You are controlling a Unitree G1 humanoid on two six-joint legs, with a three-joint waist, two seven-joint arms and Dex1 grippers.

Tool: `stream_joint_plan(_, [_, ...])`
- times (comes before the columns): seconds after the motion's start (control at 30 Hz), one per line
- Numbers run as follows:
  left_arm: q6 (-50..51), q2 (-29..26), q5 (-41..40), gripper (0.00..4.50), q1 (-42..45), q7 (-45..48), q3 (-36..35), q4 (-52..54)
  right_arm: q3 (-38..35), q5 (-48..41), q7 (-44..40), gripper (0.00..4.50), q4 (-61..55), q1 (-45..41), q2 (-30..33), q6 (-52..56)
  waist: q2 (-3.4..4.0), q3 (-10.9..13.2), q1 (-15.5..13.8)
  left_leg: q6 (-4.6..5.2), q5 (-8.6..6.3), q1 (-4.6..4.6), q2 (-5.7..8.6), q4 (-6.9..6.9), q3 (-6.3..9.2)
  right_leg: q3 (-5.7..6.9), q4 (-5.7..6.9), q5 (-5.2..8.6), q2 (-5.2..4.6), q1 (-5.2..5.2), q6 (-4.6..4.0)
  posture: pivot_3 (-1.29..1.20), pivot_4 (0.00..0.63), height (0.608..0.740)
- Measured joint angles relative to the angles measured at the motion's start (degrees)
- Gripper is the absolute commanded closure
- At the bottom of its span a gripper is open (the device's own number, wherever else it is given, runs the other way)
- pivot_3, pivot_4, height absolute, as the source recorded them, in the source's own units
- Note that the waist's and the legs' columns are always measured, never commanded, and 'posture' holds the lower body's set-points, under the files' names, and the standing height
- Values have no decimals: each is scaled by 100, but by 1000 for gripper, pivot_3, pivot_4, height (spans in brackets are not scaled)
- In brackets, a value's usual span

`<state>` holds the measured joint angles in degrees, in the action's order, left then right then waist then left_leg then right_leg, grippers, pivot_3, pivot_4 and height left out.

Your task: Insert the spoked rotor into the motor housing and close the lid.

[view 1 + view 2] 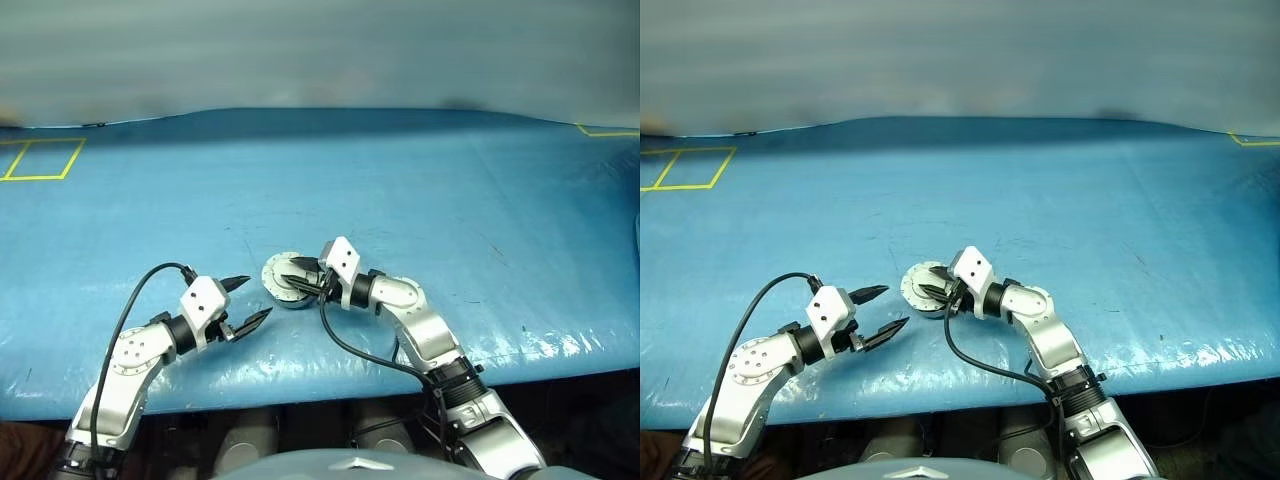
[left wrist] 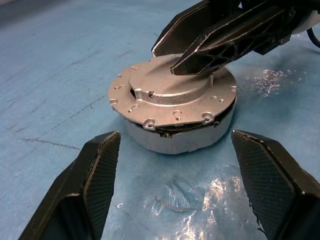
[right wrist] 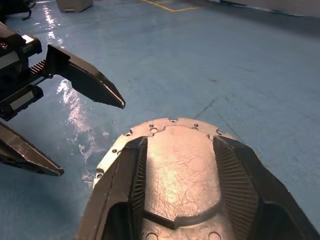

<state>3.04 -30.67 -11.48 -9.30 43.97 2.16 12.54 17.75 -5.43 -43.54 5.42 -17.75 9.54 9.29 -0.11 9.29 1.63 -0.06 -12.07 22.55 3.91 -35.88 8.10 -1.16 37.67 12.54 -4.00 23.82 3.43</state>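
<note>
Wide table (image 1: 450, 200) under glossy, scuffed blue sheeting (image 1: 150, 215). Yellow tape outlines (image 1: 42, 160) at both far corners. Pale, blurred wall (image 1: 320, 50) beyond. Glare patches along near edge.
</note>
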Motion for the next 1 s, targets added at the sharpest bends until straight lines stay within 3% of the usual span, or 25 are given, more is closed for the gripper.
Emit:
stream_joint_plan(0.1, [-178, -1, 8, 716, -57, 15, -6, -120, 34, 51, 57, 662, 0, -3, -13, -1, 0, 0, -3, 0, 0, 0, 0, 0, 0, 0, 0, 1, 0, 0, 0, 0, 150, 740])
stream_joint_plan(1.0, [-968, 27, 8, 716, -75, 113, -45, -589, 298, 300, 290, 662, 99, 3, -75, 10, 0, 0, 3, 0, 0, 0, 0, 0, 1, 2, 0, 1, 1, -1, 0, 0, 150, 740])
